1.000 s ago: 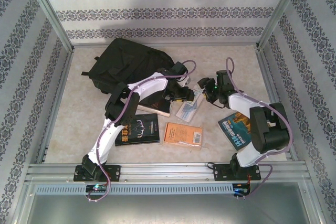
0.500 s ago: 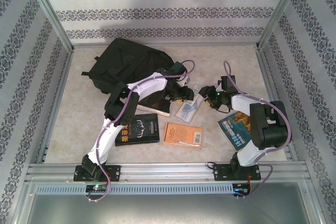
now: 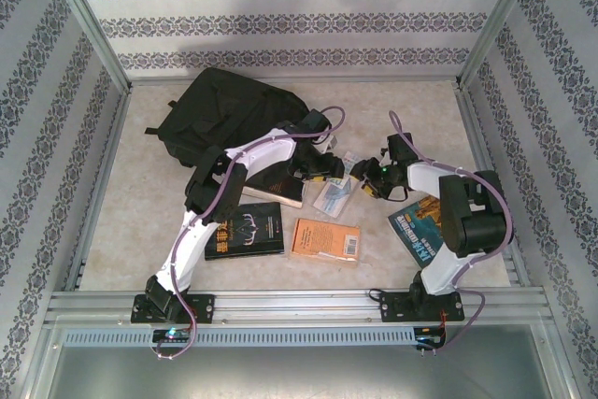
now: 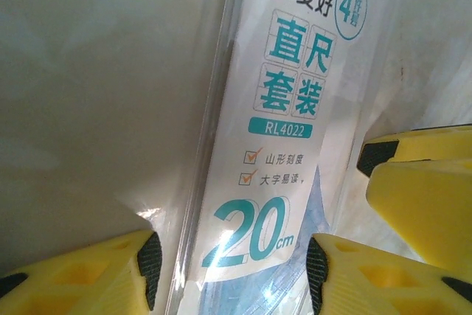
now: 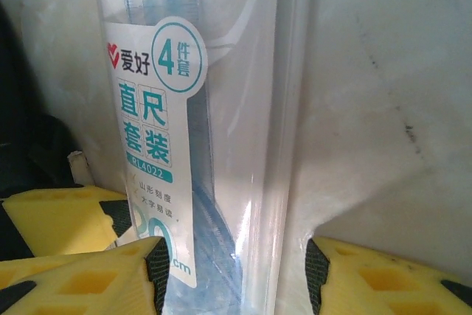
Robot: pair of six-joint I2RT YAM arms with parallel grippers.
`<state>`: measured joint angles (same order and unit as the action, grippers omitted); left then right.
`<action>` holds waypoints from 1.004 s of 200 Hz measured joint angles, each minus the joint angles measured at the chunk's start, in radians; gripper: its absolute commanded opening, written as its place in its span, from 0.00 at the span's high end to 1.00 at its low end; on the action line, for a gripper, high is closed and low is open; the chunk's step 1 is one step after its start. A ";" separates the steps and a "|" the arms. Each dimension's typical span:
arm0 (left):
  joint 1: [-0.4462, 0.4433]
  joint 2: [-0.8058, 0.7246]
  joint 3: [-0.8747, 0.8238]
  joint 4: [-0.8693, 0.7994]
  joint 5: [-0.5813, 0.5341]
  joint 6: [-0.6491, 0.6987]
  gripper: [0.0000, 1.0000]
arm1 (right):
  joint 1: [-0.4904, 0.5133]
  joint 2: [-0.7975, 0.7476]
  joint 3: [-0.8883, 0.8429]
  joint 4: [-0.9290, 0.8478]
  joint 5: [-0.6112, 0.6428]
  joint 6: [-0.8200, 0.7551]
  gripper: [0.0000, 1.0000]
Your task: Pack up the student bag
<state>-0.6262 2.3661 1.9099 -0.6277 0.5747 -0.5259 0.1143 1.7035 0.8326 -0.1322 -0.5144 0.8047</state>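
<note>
The student bag (image 3: 224, 114) lies in the far left part of the table (image 3: 149, 221), close to the far edge, with a strap end pointing to the left edge. It looks like soft black fabric and has sunk flat. I judge it light while empty but floppy, so it will fold and slide instead of lifting as one piece. The best hold is probably a strap or the hem of the opening, with one gripper keeping the mouth open while the other feeds things in. I cannot tell whether a zipper is open.

Near the middle of the table lies a clear ruler packet (image 3: 336, 195), thin, smooth and probably slippery. Both grippers meet at its far end. The left gripper (image 4: 232, 271) stands astride the packet with its jaws apart, but I cannot tell if the pads already press on it. The right gripper (image 5: 234, 271) is also astride the packet, and a small gap shows beside one pad, so it is open.

Toward the near edge lie a black book (image 3: 245, 229) and an orange book (image 3: 327, 238). A blue book (image 3: 420, 231) lies nearer the right edge, partly under the right arm.
</note>
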 measured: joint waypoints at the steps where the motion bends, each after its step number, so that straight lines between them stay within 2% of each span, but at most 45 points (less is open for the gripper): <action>1: 0.000 0.000 0.000 0.000 0.000 0.000 0.44 | 0.000 0.000 0.000 -0.001 0.000 0.000 0.47; 60: 0.000 -0.004 -0.013 0.015 0.013 -0.006 0.46 | 0.002 0.029 0.032 -0.020 -0.012 0.085 0.48; 87: 0.008 -0.007 -0.020 0.013 0.013 -0.007 0.47 | 0.047 0.068 0.084 -0.016 -0.003 0.114 0.48; 132: 0.021 -0.011 -0.027 0.012 0.024 -0.008 0.48 | 0.064 0.073 0.094 0.002 0.011 0.140 0.49; 201: 0.023 -0.012 -0.027 0.010 0.027 -0.006 0.50 | 0.065 0.036 -0.038 0.232 -0.026 0.258 0.51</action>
<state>-0.6037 2.3539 1.8824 -0.6174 0.6022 -0.5323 0.1791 1.7393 0.7948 0.1001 -0.5400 1.0626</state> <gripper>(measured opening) 0.509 0.492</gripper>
